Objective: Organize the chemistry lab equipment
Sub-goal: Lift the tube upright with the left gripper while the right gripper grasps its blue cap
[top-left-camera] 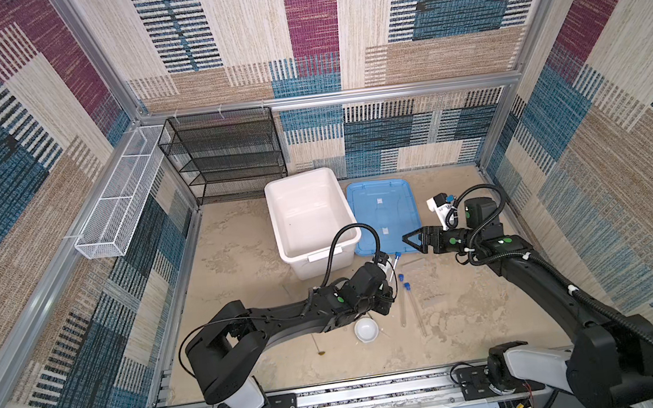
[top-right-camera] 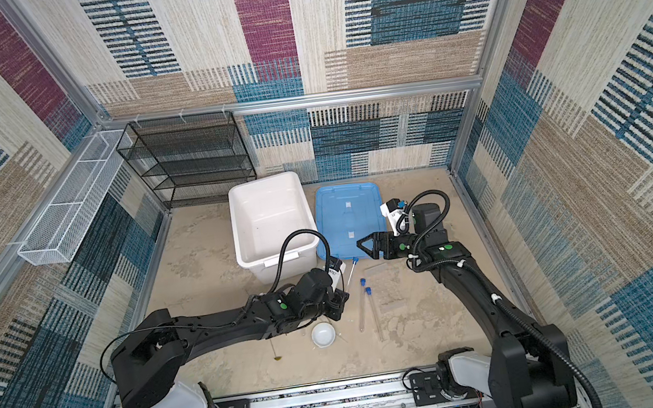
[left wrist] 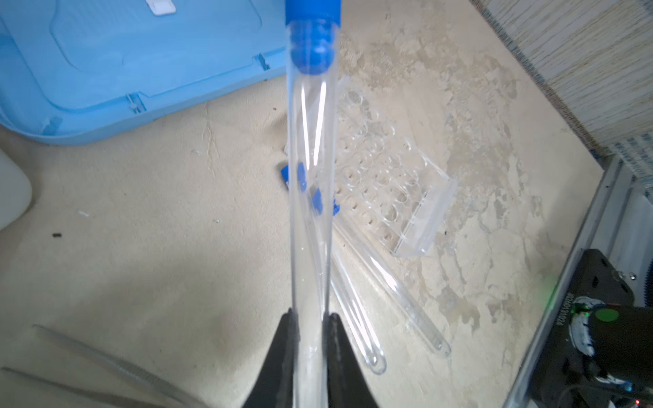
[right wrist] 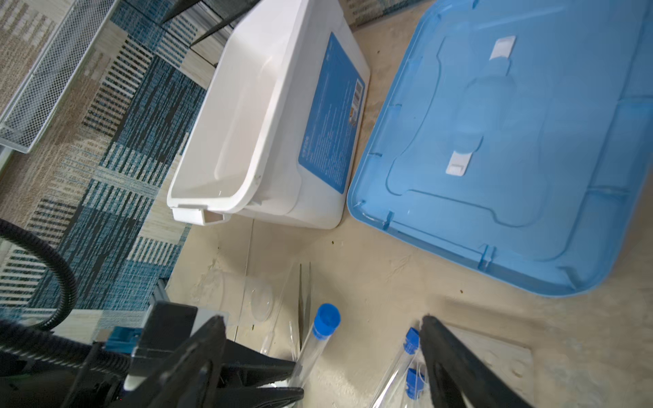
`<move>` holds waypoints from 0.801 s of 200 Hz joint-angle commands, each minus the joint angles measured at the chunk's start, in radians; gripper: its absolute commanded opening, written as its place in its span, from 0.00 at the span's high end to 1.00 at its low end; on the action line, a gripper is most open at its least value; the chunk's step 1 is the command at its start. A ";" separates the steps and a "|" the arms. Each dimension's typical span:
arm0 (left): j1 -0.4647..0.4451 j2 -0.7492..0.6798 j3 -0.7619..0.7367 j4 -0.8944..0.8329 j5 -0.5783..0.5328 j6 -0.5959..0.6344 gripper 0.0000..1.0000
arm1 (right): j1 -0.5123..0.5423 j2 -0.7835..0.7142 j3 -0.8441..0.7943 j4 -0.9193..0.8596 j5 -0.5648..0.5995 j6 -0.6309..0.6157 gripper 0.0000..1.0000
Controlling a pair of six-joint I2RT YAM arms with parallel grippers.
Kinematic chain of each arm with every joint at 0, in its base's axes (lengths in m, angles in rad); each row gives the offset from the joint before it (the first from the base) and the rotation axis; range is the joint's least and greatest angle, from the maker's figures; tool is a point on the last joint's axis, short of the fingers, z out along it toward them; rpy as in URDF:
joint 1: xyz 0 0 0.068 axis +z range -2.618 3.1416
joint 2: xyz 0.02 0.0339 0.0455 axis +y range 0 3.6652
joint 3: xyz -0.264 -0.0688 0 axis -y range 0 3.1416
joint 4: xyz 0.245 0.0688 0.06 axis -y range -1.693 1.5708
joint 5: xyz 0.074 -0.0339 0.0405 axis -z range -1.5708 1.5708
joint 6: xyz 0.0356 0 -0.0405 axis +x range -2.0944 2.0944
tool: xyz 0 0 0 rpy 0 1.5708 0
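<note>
My left gripper point(left wrist: 311, 318) point(top-left-camera: 386, 286) is shut on the lower end of a clear blue-capped test tube point(left wrist: 311, 176) point(top-left-camera: 394, 266), which it holds above the table. Two more capped test tubes point(top-left-camera: 402, 301) point(top-left-camera: 415, 308) lie side by side just right of it. A small white dish point(top-left-camera: 366, 329) and a thin brown-tipped rod point(top-left-camera: 318, 346) lie by the left arm. Metal tweezers point(right wrist: 304, 300) and a clear beaker point(right wrist: 259, 300) lie on the table. My right gripper point(top-left-camera: 410, 241) point(right wrist: 321, 318) hangs open over the blue lid's near edge with nothing between its fingers.
The open white box point(top-left-camera: 276, 219) stands at the back middle, with its light-blue lid point(top-left-camera: 383, 207) flat beside it. A clear plastic rack point(left wrist: 392, 176) lies right of the tubes. A black mesh shelf point(top-left-camera: 223, 154) and a white wire basket point(top-left-camera: 116, 212) line the back left.
</note>
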 commanded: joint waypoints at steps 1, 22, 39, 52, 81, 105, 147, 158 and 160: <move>0.002 -0.020 -0.024 0.107 -0.012 0.071 0.87 | 0.040 0.032 0.018 -0.017 -0.057 -0.020 0.14; 0.002 -0.033 -0.040 0.124 -0.024 0.078 0.86 | 0.071 0.047 0.012 0.011 -0.046 -0.001 0.20; 0.002 -0.034 -0.043 0.117 -0.028 0.078 0.86 | 0.084 0.060 0.007 0.030 -0.049 0.011 0.28; 0.000 -0.038 -0.050 0.123 -0.024 0.073 0.87 | 0.091 0.075 0.004 0.041 -0.044 0.021 0.34; 0.000 -0.052 -0.062 0.139 -0.031 0.074 0.87 | 0.099 0.099 0.001 0.052 -0.040 0.029 0.42; 0.000 -0.054 -0.064 0.143 -0.034 0.076 0.87 | 0.101 0.105 -0.009 0.081 -0.055 0.043 0.53; -0.004 -0.050 -0.063 0.145 -0.028 0.072 0.87 | 0.101 0.107 -0.023 0.103 -0.054 0.052 0.65; -0.005 -0.051 -0.064 0.145 -0.028 0.072 0.87 | 0.100 0.107 -0.026 0.108 -0.050 0.053 0.67; -0.004 -0.050 -0.063 0.145 -0.028 0.072 0.87 | 0.101 0.107 -0.026 0.108 -0.050 0.054 0.67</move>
